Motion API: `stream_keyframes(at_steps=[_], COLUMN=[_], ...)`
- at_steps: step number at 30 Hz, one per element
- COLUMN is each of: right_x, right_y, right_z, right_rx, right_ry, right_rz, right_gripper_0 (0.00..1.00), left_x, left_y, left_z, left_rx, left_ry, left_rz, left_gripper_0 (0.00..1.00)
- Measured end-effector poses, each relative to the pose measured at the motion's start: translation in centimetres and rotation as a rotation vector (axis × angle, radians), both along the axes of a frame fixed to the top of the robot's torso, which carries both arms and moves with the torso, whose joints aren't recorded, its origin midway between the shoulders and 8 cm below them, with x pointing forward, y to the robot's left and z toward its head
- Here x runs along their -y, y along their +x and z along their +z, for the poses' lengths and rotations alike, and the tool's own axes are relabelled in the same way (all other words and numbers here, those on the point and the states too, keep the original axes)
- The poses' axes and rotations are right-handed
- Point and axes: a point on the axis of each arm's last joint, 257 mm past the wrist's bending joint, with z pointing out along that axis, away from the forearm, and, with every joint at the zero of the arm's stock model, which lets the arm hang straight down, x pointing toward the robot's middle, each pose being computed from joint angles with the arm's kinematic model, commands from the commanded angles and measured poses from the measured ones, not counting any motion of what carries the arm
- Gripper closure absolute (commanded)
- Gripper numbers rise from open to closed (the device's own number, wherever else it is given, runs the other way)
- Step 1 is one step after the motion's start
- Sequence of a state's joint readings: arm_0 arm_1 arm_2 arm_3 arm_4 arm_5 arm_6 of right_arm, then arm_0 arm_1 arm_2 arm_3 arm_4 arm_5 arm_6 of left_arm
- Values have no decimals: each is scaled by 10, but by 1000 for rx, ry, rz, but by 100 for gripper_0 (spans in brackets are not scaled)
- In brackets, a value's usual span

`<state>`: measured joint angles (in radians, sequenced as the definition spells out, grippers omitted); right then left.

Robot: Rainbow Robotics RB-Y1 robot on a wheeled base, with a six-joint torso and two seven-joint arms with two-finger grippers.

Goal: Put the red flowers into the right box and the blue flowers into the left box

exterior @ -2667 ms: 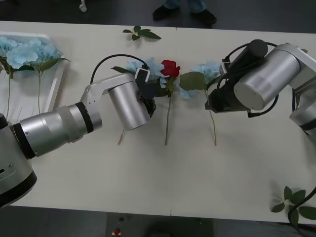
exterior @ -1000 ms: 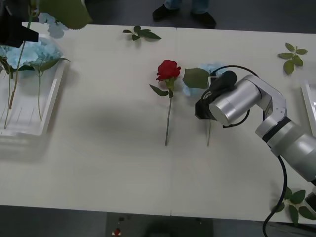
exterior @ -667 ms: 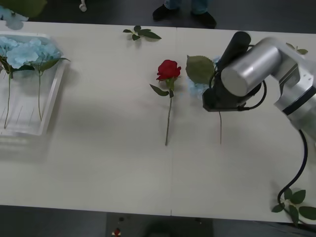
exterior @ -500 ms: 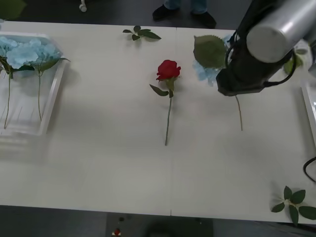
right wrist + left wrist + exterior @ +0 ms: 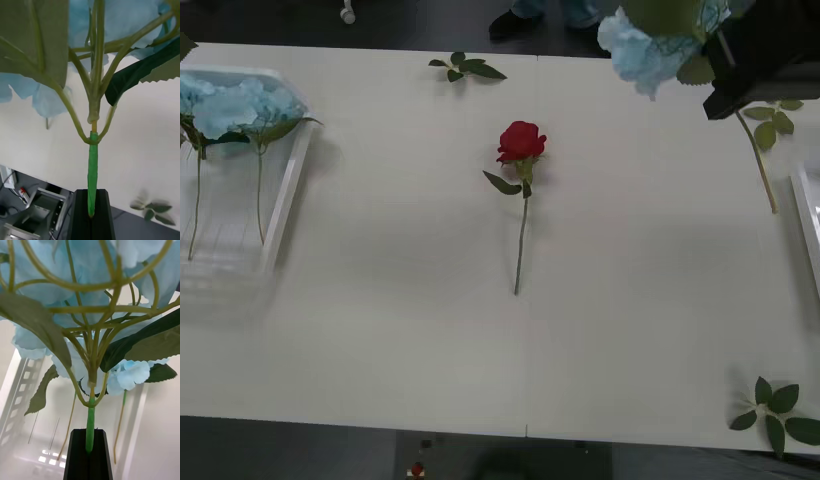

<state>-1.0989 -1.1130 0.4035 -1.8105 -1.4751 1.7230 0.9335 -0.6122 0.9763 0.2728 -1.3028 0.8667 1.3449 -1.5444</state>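
Both jaws pinch only thin blue-flower stems (image 5: 92,165); a top-heavy head (leaves included) may swing and miss the left box (image 5: 285,190).

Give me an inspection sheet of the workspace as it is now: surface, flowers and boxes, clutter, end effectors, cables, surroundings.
Surface: pale table.
Job's things: one red rose lies mid-table; left box holds two blue flowers; right box shows as a rim strip at the table's right edge.
Clutter: loose leaf sprigs at the far edge, far right and near right corner.
End effectors: right end effector shut on a blue flower, raised above the table's far right; left end effector shut on another blue flower over the left box.
Cables: black ones on the floor beside the table.
Surroundings: a person's shoes beyond the table.
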Motion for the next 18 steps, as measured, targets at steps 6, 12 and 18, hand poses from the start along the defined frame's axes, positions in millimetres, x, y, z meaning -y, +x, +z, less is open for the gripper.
stream_keyframes(at_steps=[6,12,18], right_x=[-1,8,7], right_y=[-15,-24,-22], right_z=[27,54,86], right_rx=[43,90,194], right_ry=[91,120,166], right_rz=[55,227,435], right_gripper_0=[100,100,100], left_x=[-15,-25,-23], left_y=[20,24,25], left_z=[-34,-67,-91], left_rx=[41,53,70], left_ry=[51,53,-32], left_rz=[35,78,163], left_gripper_0=[100,100,100])
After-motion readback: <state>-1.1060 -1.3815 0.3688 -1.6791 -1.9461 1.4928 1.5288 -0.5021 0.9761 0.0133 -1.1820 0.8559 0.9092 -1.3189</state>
